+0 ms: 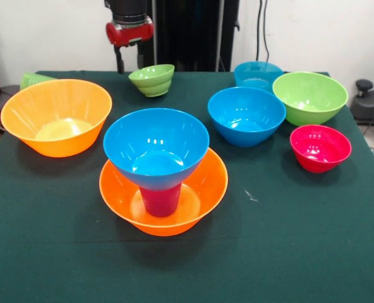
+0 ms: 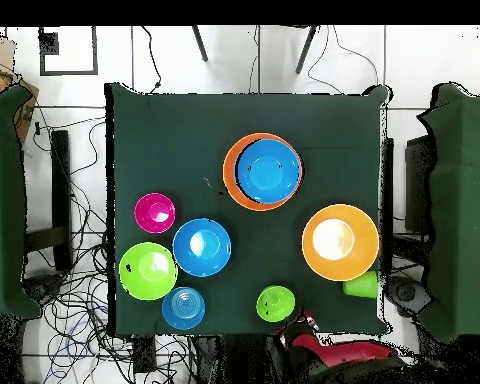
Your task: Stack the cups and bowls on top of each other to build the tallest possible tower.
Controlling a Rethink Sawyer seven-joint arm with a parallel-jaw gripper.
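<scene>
Nearest the camera stands the tower point(image 1: 162, 183): a wide glossy orange plastic bowl point(image 1: 203, 201) holding an upright purple-magenta plastic cup point(image 1: 160, 199), with a blue plastic bowl point(image 1: 156, 146) seated on it. The gripper point(image 1: 129, 63) hangs empty at the dark green table's point(image 1: 288, 240) far edge, its two fingers spread, just beside the small lime green plastic bowl point(image 1: 153, 79). That bowl looks the likely next pick: a rim grasp, then careful centring on the tower.
</scene>
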